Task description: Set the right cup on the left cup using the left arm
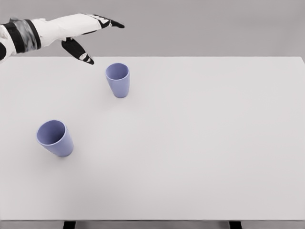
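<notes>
Closest to me is the big white flat surface (190,157), and two dark legs peek out under its front edge. Sitting on it, near the front left, is a small purple-blue plastic cup (55,138). It stands with its open mouth up and looks a bit tipped toward me, so I can see inside it. Farther back and a little to the right stands a second purple-blue plastic cup (118,79), also with its mouth up. Both cups are well apart from each other, and nothing touches them.

Up at the back left, the white left arm (52,29) reaches in from the side, with a grey and black band near the wrist. Its robot hand (90,34) has black fingers (110,22) stretched out straight to the right, and the thumb (78,51) points down toward the surface. It is spread wide and holds nothing. It hangs just up and left of the back cup, near it but not touching it.

Behind everything is a plain grey wall (214,26).
</notes>
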Available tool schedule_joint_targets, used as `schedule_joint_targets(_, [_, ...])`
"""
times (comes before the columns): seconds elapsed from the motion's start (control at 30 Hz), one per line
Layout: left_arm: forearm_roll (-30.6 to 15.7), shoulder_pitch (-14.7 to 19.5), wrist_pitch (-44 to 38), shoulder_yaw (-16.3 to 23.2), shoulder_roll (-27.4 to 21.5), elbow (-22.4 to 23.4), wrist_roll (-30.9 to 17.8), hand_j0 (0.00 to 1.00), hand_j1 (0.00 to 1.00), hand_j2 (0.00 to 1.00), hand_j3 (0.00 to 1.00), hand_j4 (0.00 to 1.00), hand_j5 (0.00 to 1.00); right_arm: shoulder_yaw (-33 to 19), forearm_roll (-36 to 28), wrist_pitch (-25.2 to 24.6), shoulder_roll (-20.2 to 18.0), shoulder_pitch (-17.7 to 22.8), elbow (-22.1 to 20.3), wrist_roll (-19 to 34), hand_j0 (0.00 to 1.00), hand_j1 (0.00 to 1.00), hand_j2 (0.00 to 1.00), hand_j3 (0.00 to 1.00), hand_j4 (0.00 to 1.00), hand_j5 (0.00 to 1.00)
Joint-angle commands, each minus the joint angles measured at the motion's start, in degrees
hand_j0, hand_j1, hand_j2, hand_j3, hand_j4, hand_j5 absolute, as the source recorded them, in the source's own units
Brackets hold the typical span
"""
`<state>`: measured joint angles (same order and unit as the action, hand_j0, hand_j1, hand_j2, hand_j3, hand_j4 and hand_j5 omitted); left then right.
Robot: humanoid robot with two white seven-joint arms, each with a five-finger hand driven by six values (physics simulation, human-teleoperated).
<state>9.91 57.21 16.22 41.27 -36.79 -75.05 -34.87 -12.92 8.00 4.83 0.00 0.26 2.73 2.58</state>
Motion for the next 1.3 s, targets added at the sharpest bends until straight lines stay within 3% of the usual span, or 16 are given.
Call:
schedule_joint_targets(0.0, [0.4,0.3,-1.8,5.3,2.9,5.7,-0.1,1.0,1.0,1.0,1.0,1.0,1.0,0.0,0.0,0.0,0.0,0.0,0.0,0.1,1.0,1.0,1.0,1.0,1.0,1.0])
schedule_joint_targets(0.1, [0.3,3.6,-1.1,10.8,5.1,11.1,-0.1,1.0,1.0,1.0,1.0,1.0,1.0,0.0,0.0,0.0,0.0,-0.1,0.1,0.0,1.0,1.0,1.0,1.0,1.0,1.0])
schedule_joint_targets(0.2, [0.0,5.0,-1.0,14.9,6.3,13.5,-0.1,1.0,1.0,1.0,1.0,1.0,1.0,0.0,0.0,0.0,0.0,0.0,0.0,0.0,1.0,1.0,1.0,1.0,1.0,1.0])
schedule_joint_targets(0.3, [0.0,5.1,-1.0,15.7,9.4,17.7,-0.1,1.0,1.0,1.0,1.0,1.0,1.0,0.0,0.0,0.0,0.0,-0.1,0.0,0.0,1.0,1.0,1.0,1.0,1.0,1.0])
schedule_joint_targets(0.5, [0.0,5.8,-1.4,16.0,10.4,20.1,-0.1,1.0,1.0,1.0,1.0,1.0,1.0,0.0,0.0,0.0,0.0,0.0,0.0,0.0,1.0,1.0,1.0,1.0,1.0,1.0])
schedule_joint_targets(0.57, [0.3,5.8,-1.4,16.0,11.7,22.7,-0.1,1.0,1.0,1.0,1.0,1.0,1.0,0.0,0.0,0.0,0.0,-0.1,0.0,0.0,1.0,1.0,1.0,1.0,1.0,1.0])
schedule_joint_targets(1.27, [1.2,6.9,-1.7,17.4,14.6,25.5,-0.1,1.0,1.0,1.0,1.0,1.0,1.0,0.0,0.0,0.0,0.0,-0.1,0.0,0.1,1.0,1.0,1.0,1.0,1.0,1.0])
